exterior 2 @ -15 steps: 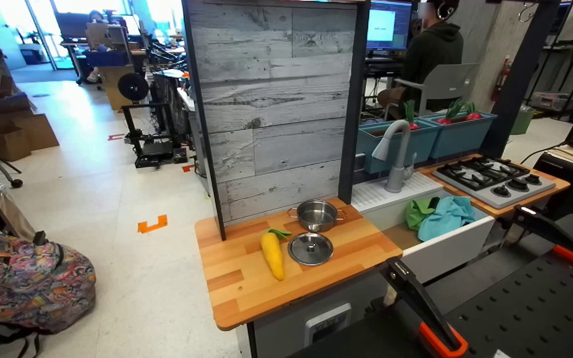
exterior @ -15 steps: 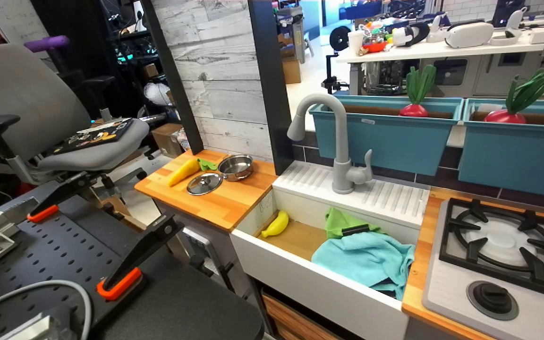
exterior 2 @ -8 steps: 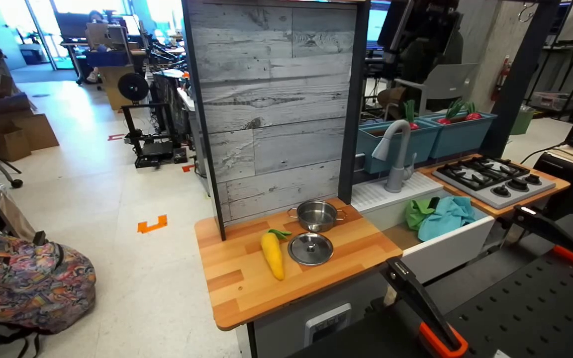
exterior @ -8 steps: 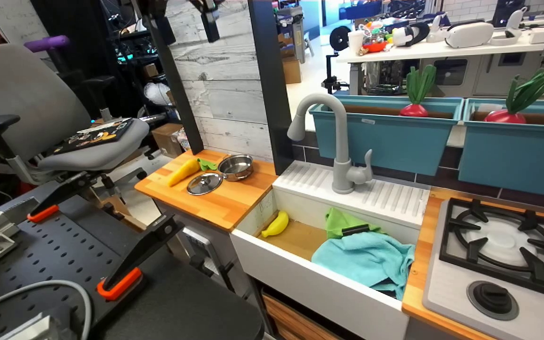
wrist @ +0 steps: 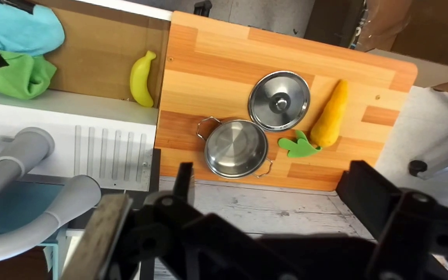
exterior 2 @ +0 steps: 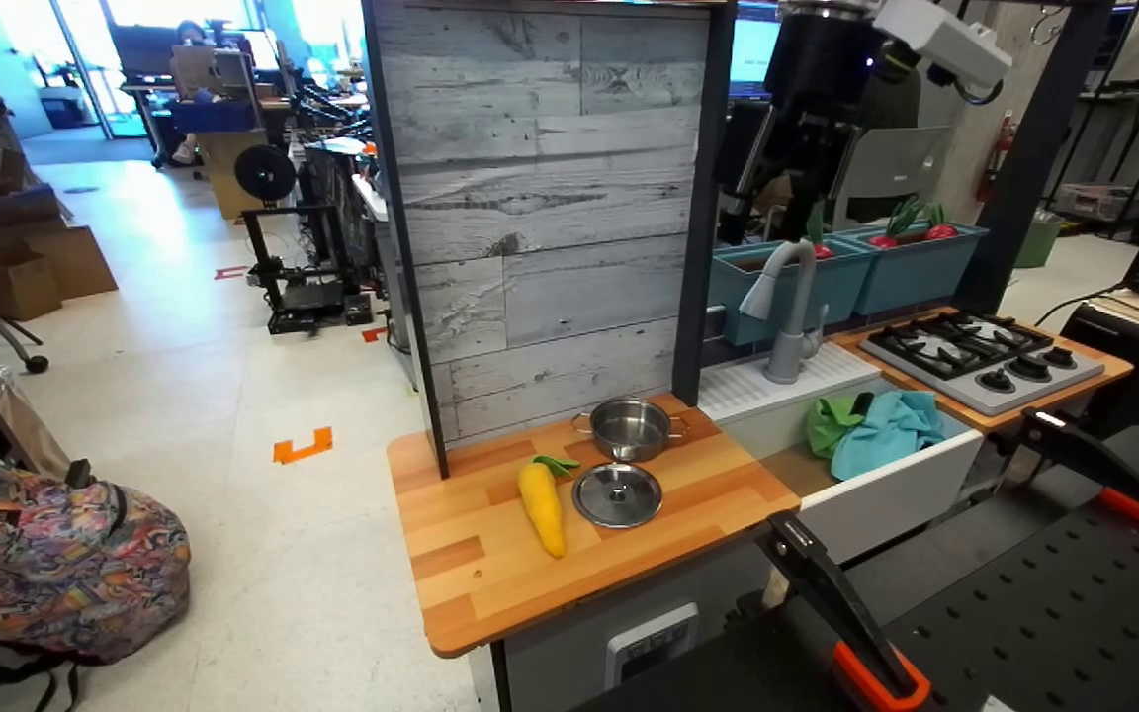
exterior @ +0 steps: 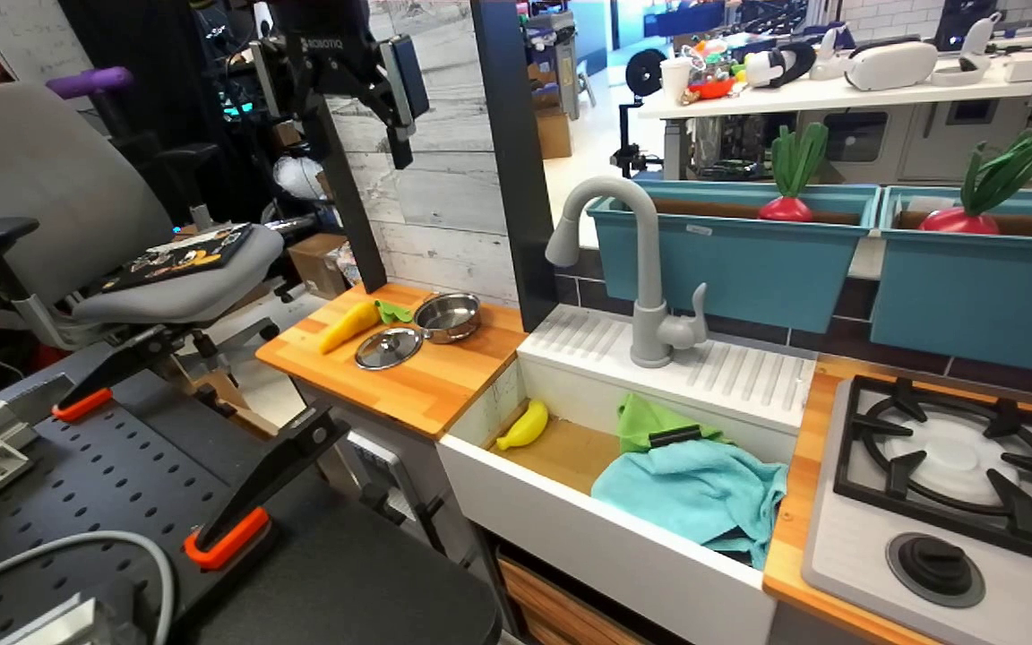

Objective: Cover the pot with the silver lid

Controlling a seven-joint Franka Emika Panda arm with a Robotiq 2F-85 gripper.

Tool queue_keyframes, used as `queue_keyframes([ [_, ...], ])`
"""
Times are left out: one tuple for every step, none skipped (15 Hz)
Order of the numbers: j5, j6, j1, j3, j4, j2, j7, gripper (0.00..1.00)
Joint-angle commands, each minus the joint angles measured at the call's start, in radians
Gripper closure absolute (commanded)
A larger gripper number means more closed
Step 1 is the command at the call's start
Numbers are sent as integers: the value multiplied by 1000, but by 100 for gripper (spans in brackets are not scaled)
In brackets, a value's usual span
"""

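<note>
The pot (exterior: 447,320) is small, shiny silver, round and uncovered, with two wire handles. It stands on the wooden counter near the back panel and also shows in an exterior view (exterior 2: 630,431) and the wrist view (wrist: 235,148). The silver lid (exterior: 389,348) lies flat on the counter, knob up, right beside the pot; it also shows in an exterior view (exterior 2: 617,494) and the wrist view (wrist: 279,101). My gripper (exterior: 361,152) is high above the counter, open and empty. It also shows in an exterior view (exterior 2: 765,220) and the wrist view (wrist: 272,167).
A yellow carrot-like toy (wrist: 331,114) with green leaves lies beside the lid. A panel (exterior 2: 550,227) rises behind the counter (exterior 2: 490,593). A grey faucet (exterior: 650,269) stands by the sink (exterior: 606,555), which holds a yellow banana (exterior: 527,425) and cloths (exterior: 695,488).
The gripper came into the exterior views from above and has moved down, staying open. The pot, the lid and the other objects have not moved.
</note>
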Motion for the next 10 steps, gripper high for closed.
queue_keyframes([
  [-12, -1, -24, 23, 1, -3, 9, 0],
  [-12, -1, -24, 23, 1, -4, 9, 0],
  [-12, -1, -24, 23, 1, -5, 9, 0],
  [-12, -1, -24, 23, 1, -5, 9, 0],
  [-12, -1, -24, 23, 1, -5, 9, 0],
  [-26, -6, -14, 20, 11, 12, 38, 0],
  [-34, -5, -10, 21, 14, 21, 48, 0],
  [-42, 6, -3, 26, 17, 34, 57, 0],
  [-54, 15, 6, 29, 19, 50, 75, 0],
  [-69, 20, 15, 33, 18, 60, 92, 0],
])
